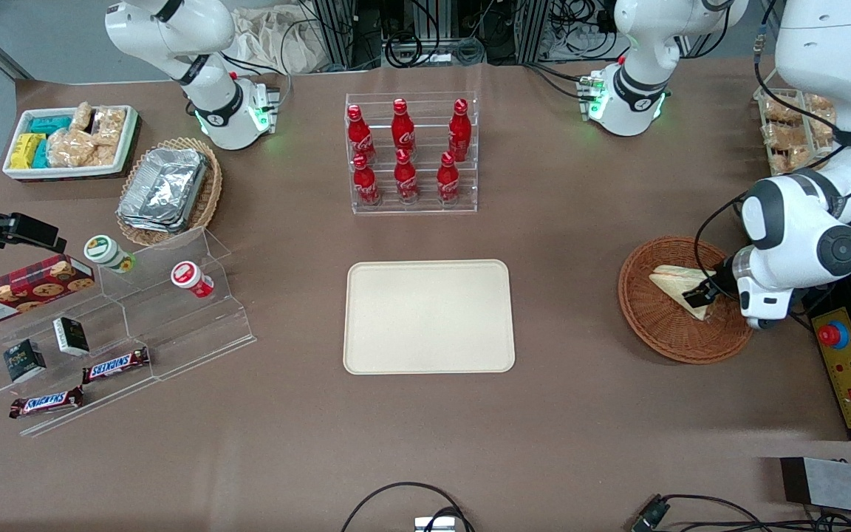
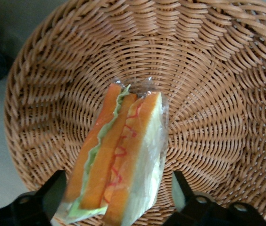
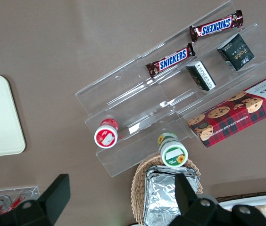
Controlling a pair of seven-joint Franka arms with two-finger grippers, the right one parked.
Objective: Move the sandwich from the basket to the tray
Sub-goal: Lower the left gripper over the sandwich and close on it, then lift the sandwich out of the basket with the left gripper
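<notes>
Woven reddish-brown basket on the tabletop holds the wrapped sandwich; the end effector sits low over it, fingers spread either side, while the cream tray lies well apart toward the parked arm

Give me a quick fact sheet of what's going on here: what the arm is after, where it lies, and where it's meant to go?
item: sandwich, wrapped wedge
item location: in the basket, toward the working arm's end of the table
gripper: down at the sandwich, fingers open either side of it
destination: tray, nothing on it
beside tray: rack of red bottles, farther from the camera
</notes>
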